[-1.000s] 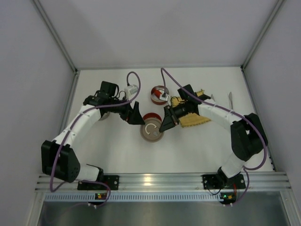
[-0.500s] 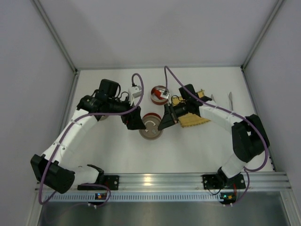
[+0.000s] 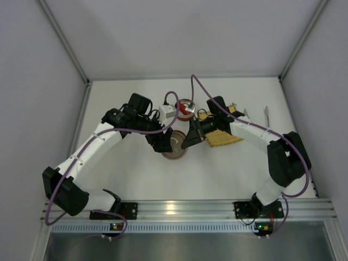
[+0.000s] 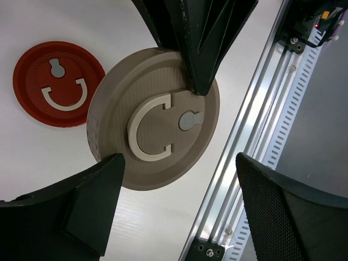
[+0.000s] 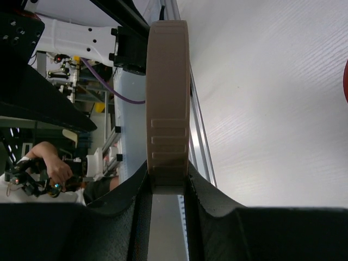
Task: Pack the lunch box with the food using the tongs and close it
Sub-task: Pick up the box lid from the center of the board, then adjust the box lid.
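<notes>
Right gripper (image 5: 167,173) first: we see its two fingers pinched together on the rim of the tan round lid (image 4: 155,117), one finger on each face, holding it near the middle of the table (image 3: 217,168). Our left gripper (image 4: 179,163) faces the lid's top from the left with its fingers spread wide. One dark finger (image 4: 92,190) sits just at the lid's edge, and we cannot tell whether it touches. Beside the tan lid a red lid (image 4: 57,87) lies flat on the table. Just beyond both grippers stands a round tin (image 3: 184,101) with something red inside. To the right lies the yellow bamboo mat (image 3: 225,140). At the far right the tongs (image 3: 266,115) rest untouched, well apart from either gripper.
</notes>
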Available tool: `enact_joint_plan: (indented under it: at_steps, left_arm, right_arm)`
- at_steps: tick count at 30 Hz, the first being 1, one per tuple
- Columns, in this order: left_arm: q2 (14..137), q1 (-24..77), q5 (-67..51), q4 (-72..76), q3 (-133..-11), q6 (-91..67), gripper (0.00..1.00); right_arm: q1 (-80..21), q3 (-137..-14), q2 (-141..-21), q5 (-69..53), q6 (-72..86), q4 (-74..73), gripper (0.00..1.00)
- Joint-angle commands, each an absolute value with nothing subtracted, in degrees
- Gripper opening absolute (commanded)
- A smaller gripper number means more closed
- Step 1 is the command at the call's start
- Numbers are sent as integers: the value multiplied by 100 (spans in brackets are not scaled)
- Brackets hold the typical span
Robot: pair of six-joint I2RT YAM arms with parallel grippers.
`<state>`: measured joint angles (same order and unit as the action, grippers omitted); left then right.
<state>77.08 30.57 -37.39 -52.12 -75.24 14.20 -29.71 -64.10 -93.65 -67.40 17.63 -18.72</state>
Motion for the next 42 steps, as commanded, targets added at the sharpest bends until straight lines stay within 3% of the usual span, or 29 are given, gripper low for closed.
enact_joint_plan:
  at_steps: [1, 7, 14, 25, 32, 38, 42]
  left_arm:
    - [7761, 3163, -3341, -5291, -7787, 1512, 88]
    - [7910, 3322, -3120, -5265, -7813, 1494, 89]
    - [8033, 3331, -3787, -5265, -7813, 1397, 87]
    - [8112, 3331, -5342, -5449, -7875, 1529, 58]
    - [8025, 3331, -5957, -5669, -7919, 1661, 47]
    - [7945, 3331, -6153, -5660, -7989, 1539, 47]
    - [7736, 3305, -4990, -5293, -7763, 1039, 63]
  right_arm:
    - [-2936, -6390, -9404, -7119, 1889, -1406, 0]
    - [-2953, -6372, -9396, -7181, 2118, -1187, 0]
    - [-2971, -6320, -9360, -7216, 2171, -1029, 0]
    - [-2962, -6240, -9387, -7110, 2022, -976, 0]
    - [-2962, -6258, -9404, -6952, 1890, -1090, 0]
    - [-2953, -6310, -9396, -6733, 1741, -1239, 0]
    - [-2910, -6232, -9247, -6365, 1687, -1284, 0]
